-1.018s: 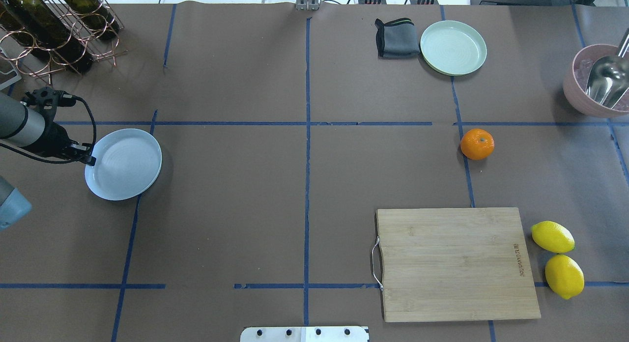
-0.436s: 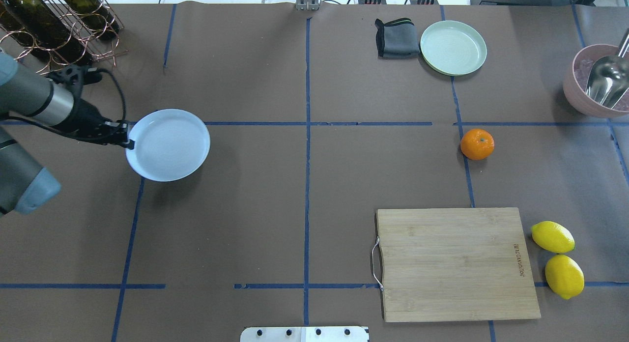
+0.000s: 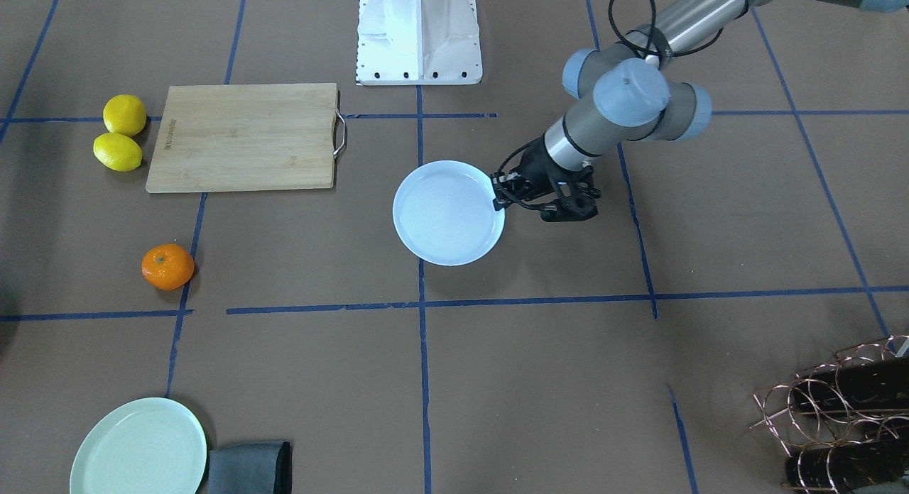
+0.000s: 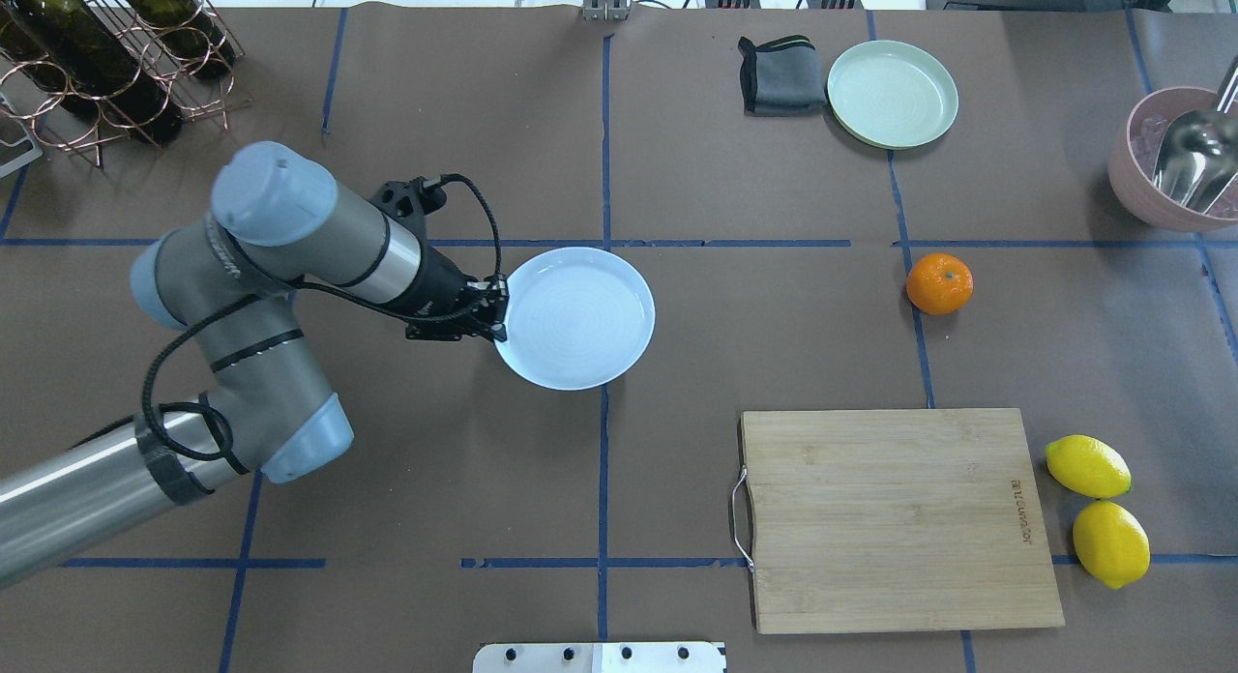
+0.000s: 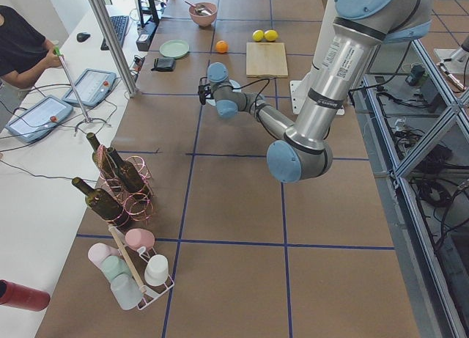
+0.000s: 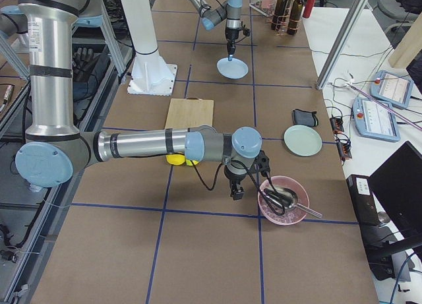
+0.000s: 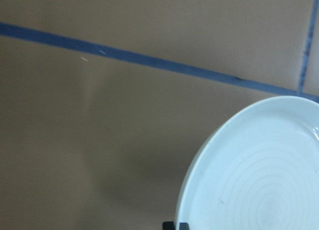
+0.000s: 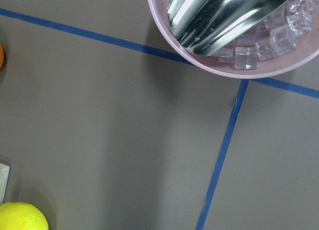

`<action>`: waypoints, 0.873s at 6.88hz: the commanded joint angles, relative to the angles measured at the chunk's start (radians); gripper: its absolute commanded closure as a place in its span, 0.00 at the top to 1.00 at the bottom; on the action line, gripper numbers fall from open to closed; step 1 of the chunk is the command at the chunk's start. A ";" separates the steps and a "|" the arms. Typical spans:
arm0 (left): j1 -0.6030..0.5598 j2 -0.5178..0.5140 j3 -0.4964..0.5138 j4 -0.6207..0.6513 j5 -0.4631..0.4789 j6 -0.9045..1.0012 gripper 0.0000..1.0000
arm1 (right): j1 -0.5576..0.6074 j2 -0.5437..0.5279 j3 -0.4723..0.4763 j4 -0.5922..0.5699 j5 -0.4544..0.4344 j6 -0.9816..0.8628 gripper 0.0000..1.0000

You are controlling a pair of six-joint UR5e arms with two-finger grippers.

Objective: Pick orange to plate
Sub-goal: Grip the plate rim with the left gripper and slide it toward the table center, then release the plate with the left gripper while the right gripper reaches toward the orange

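Observation:
The orange (image 4: 939, 283) (image 3: 167, 266) rests on the brown table by a blue tape line, right of centre in the overhead view. The pale bluish-white plate (image 4: 575, 315) (image 3: 447, 213) (image 7: 259, 180) hangs slightly above the table's middle and casts a shadow. My left gripper (image 4: 498, 310) (image 3: 497, 192) is shut on the plate's rim, on the side away from the orange. My right gripper (image 6: 235, 190) shows only in the exterior right view, low beside the pink bowl; it is wide open.
A mint-green plate (image 4: 892, 93) and a folded grey cloth (image 4: 779, 75) lie at the far side. A wooden cutting board (image 4: 895, 518) with two lemons (image 4: 1087, 465) beside it lies near right. A pink bowl (image 4: 1127, 160) with a metal scoop stands far right, a bottle rack (image 4: 106, 54) far left.
My left arm has carried the plate to the right, from the table's left edge to its middle. The orange has not moved.

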 commanded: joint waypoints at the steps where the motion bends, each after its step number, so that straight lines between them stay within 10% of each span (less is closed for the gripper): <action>1: 0.047 -0.047 0.059 -0.005 0.068 -0.038 0.00 | -0.008 0.000 0.006 0.003 0.006 0.001 1.00; 4: 0.055 -0.048 0.085 -0.005 0.114 -0.038 0.00 | -0.020 0.003 0.008 0.003 0.015 0.001 1.00; 6: 0.060 -0.044 0.078 -0.015 0.136 -0.038 0.49 | -0.101 0.017 0.052 0.003 0.013 0.007 1.00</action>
